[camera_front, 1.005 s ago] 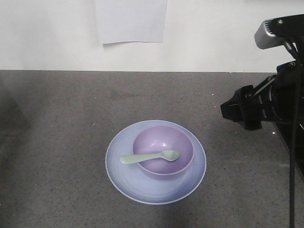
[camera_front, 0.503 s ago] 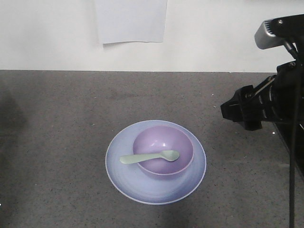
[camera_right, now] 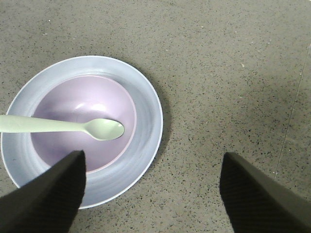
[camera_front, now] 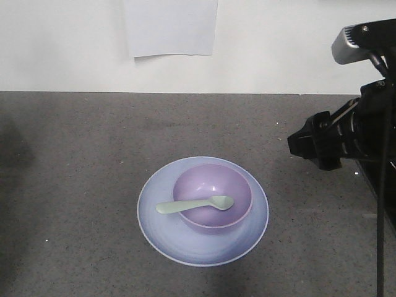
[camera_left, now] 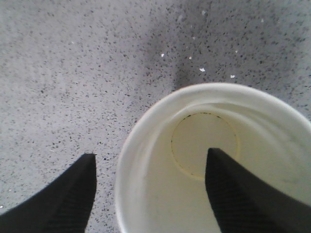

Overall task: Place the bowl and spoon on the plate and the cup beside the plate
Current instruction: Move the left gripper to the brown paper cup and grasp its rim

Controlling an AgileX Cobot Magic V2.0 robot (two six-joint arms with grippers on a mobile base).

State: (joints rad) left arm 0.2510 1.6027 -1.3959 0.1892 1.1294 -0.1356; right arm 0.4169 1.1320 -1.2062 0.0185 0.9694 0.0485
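Nothing on the plate (camera_front: 154, 229) has shifted – bowl (camera_front: 212, 197) and spoon (camera_front: 194, 205) stay put; left gripper (camera_left: 150, 194) straddles the cup (camera_left: 214, 160) wall, fingers apart – right gripper (camera_right: 153, 194) empty, spread

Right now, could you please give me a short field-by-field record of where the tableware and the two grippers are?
plate: on the grey table, near the middle
bowl: on the plate
spoon: scoop in the bowl, handle over its rim
cup: seen only in the left wrist view, upright on the table; not visible in the front view
left gripper: jaws straddle the cup wall, one inside and one outside; contact unclear
right gripper: open, empty, above the plate's edge
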